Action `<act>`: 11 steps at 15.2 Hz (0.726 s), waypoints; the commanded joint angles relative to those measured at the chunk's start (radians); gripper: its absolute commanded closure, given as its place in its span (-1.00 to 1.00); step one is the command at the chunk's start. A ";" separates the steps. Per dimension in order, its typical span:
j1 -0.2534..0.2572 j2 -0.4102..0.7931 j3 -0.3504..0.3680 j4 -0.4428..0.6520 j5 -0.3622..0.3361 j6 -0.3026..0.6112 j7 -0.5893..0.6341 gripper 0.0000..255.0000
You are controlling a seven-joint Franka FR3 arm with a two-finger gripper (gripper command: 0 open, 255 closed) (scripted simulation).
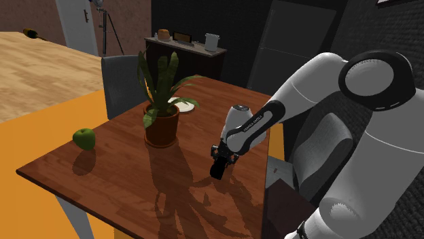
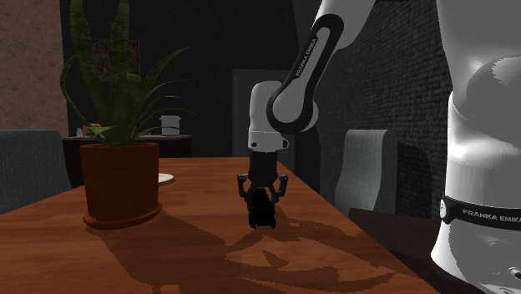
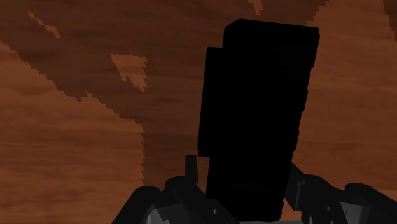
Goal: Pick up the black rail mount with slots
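Note:
The black rail mount [image 1: 218, 170] [image 2: 263, 214] [image 3: 257, 114] is a plain dark block, lying flat near the shoulder view's right edge of the wooden table [image 1: 122, 176]. My gripper [image 1: 220, 157] [image 2: 263, 194] [image 3: 248, 191] points straight down and is open around one end of the mount. In the wrist view the block runs out from between the black fingers [image 3: 159, 200], with the table top behind it. Its slots are too dark to see.
A potted plant [image 1: 162, 122] [image 2: 121, 179] stands mid-table, a green apple [image 1: 84, 138] to the shoulder view's left of it and a white plate [image 1: 183, 105] behind. Grey chairs [image 1: 122, 81] [image 2: 367, 167] stand at the table's far side and end. A sideboard [image 1: 183, 53] lines the wall.

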 commanded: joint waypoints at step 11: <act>-0.004 -0.027 0.007 0.000 0.015 -0.026 -0.011 1.00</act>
